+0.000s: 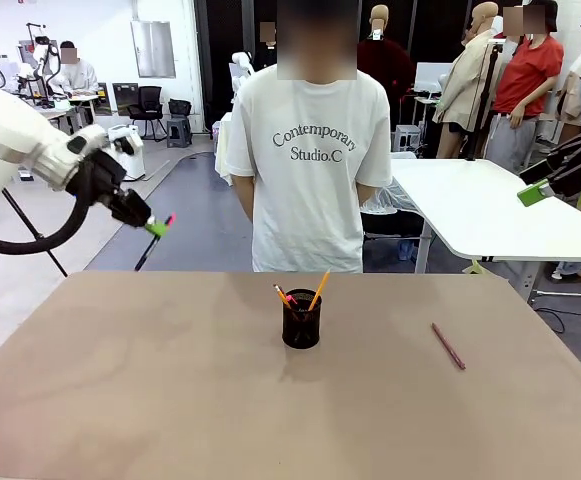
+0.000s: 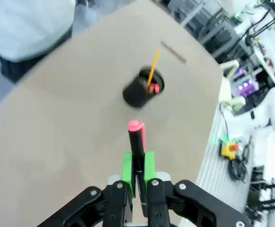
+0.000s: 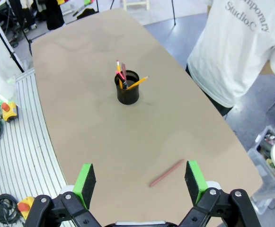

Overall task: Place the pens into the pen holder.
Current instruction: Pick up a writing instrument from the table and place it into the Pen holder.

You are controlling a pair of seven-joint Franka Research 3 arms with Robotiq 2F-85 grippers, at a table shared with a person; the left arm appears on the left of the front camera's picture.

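The black mesh pen holder (image 1: 301,322) (image 2: 138,90) (image 3: 127,90) stands mid-table. A yellow-orange pen (image 1: 318,290) (image 2: 153,68) (image 3: 138,82) and a red-tipped pen (image 1: 283,295) (image 3: 119,68) lean inside it. My left gripper (image 1: 155,228) (image 2: 138,165) hangs off the table's far left edge, shut on a dark pen (image 1: 146,252) (image 2: 136,142) with a pink cap. A reddish-pink pen (image 1: 448,346) (image 2: 172,52) (image 3: 166,172) lies flat on the table to the right. My right gripper (image 1: 535,193) (image 3: 140,182) hovers high at the right, open, with that pen below and between its pads.
A person in a white T-shirt (image 1: 310,160) stands at the far edge behind the holder, hands behind the back. A white table (image 1: 490,210) sits back right. The brown table (image 1: 150,380) is bare to the left and in front of the holder.
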